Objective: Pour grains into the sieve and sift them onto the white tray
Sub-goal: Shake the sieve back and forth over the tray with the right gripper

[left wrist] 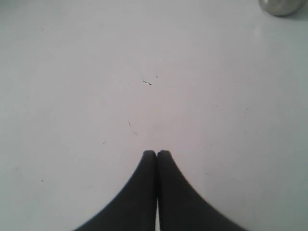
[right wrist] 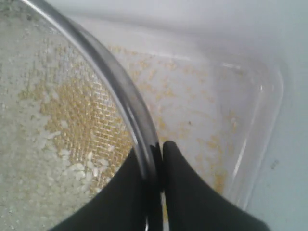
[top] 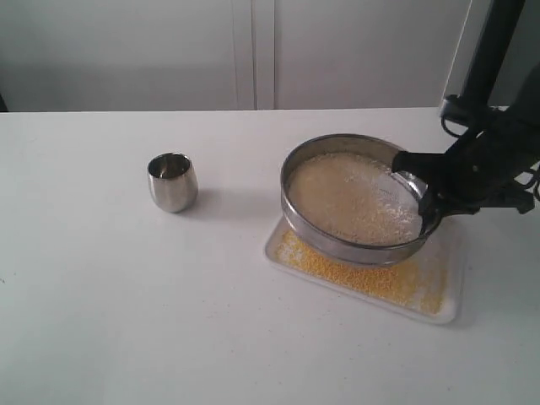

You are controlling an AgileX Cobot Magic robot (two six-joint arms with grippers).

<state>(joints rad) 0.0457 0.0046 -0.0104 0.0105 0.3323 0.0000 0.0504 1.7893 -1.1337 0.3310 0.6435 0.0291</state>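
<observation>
The sieve (top: pixel 297 169) hangs tilted just above the white tray (top: pixel 450 314), its steel rim (right wrist: pixel 110 72) pinched by my right gripper (right wrist: pixel 156 147), which is shut on it at the sieve's right side (top: pixel 426 202). Pale whitish grains (top: pixel 350 198) lie on the mesh (right wrist: pixel 86 115); tiny yellow granules (top: pixel 371 278) cover the tray floor (right wrist: pixel 183 110) below. My left gripper (left wrist: pixel 156 153) is shut on nothing over bare table; it is out of the exterior view.
A small rounded steel cup (top: pixel 172 180) stands upright on the white table, left of the sieve, and its edge shows in the left wrist view (left wrist: pixel 281 6). A pale wall runs behind the table.
</observation>
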